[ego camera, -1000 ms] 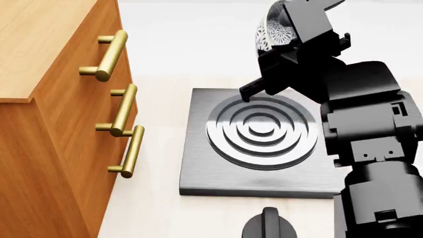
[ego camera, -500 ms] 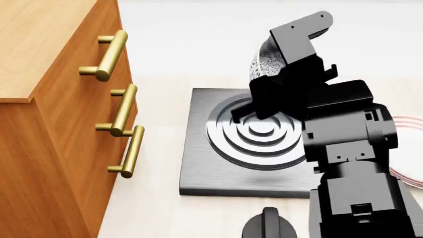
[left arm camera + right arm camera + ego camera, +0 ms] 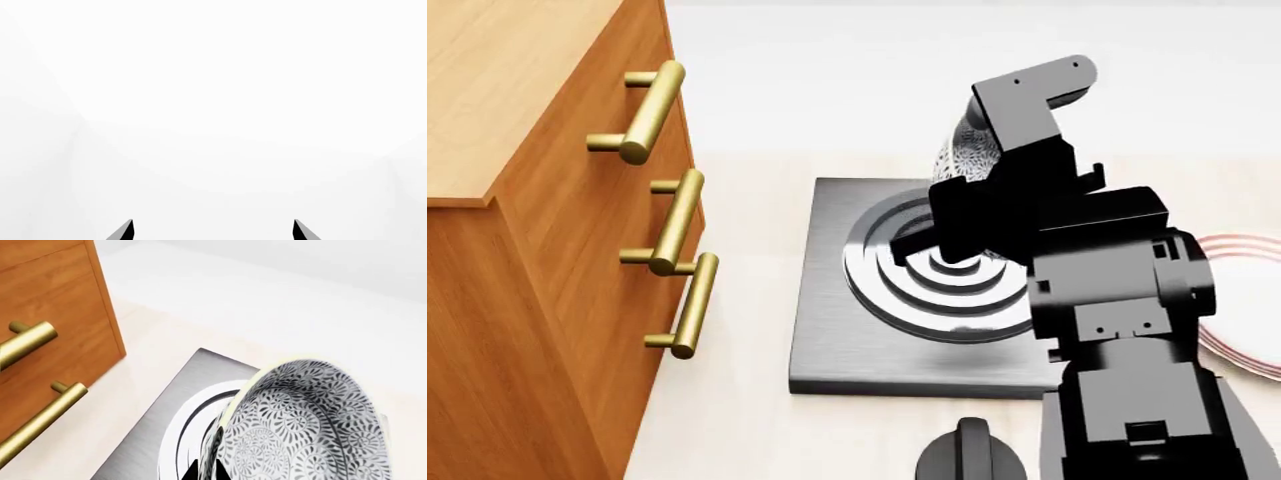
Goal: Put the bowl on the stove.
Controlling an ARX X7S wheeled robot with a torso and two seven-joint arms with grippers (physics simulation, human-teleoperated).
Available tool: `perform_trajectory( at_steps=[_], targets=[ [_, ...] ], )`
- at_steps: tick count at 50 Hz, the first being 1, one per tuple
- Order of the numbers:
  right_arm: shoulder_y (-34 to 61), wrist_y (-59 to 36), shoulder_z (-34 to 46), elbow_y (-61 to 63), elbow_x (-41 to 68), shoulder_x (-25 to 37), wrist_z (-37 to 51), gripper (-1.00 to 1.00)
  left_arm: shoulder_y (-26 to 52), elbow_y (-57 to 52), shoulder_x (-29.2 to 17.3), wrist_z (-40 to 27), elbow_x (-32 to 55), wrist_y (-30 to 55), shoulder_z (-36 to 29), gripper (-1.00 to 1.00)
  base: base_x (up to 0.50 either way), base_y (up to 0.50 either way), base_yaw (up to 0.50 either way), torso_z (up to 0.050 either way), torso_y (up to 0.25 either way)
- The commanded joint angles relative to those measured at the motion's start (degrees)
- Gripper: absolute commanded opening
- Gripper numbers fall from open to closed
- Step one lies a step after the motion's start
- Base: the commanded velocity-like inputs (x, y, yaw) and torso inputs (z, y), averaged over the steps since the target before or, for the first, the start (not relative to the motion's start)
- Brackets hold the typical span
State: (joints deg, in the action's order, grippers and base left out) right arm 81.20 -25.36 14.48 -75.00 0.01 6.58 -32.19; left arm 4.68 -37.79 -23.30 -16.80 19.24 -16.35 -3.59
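you have the deep round white bowl with the fine grey speckled pattern (image 3: 303, 427) clamped by its rim in the right gripper (image 3: 208, 471): in the right wrist view one dark fingertip sits inside the wall and the other outside, so the jaws are narrowed onto the bowl's edge. the bowl is tilted hard over, its mouth turned sideways rather than up. what matters for your coming move is that the flat square dark grey metal stove with raised concentric burner rings (image 3: 834, 330) lies straight beneath the bowl; in the head view the bowl (image 3: 966, 152) shows only as a speckled sliver behind the black wrist, over the far part of the rings, and whether it is touching them or apart from them cannot be told because the arm hides the gap. judged from this, you need to go down and roll the wrist so the base meets the rings, not travel sideways. the risk is letting go while it is on edge, as it would likely tip or roll toward the wooden cabinet with brass bar handles (image 3: 547, 240). your left gripper (image 3: 212, 231) is nowhere near: its camera sees only blank white with two dark tips set wide apart and nothing between them.
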Motion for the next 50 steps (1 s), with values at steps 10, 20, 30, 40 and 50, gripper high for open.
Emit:
perform_trajectory(
  at_steps=[10, 20, 30, 40, 50],
  targets=[
    [-0.4, -0.8, -1.7, 0.0, 0.0, -0.2, 0.9, -1.00, -0.3, 0.4, -0.4, 0.0, -0.3, -0.5, -0.1, 1.00, 0.00, 0.00, 0.00, 0.000, 0.000],
    [-0.5, -1.0, -2.1, 0.0, 0.0, -0.2, 1.2, -1.00, -0.2, 0.7, -0.3, -0.2, -0.7, -0.7, -0.1, 1.00, 0.00, 0.00, 0.00, 0.000, -0.034],
    [-0.5, -0.7, -2.7, 0.0, 0.1, -0.2, 1.4, -1.00, -0.3, 0.7, -0.3, -0.2, -0.6, -1.0, -0.3, 1.00, 0.00, 0.00, 0.00, 0.000, -0.211],
    [-0.5, -0.9, -3.0, 0.0, 0.1, -0.2, 1.5, -1.00, -0.2, 0.7, -0.3, -0.5, -0.5, -1.1, -0.2, 1.00, 0.00, 0.00, 0.00, 0.000, -0.038],
    [-0.5, -1.2, -2.9, 0.0, 0.0, -0.2, 1.6, -1.00, -0.2, 0.5, -0.3, -1.0, 0.0, -0.8, -0.1, 1.00, 0.00, 0.00, 0.00, 0.000, 0.000]
  ],
)
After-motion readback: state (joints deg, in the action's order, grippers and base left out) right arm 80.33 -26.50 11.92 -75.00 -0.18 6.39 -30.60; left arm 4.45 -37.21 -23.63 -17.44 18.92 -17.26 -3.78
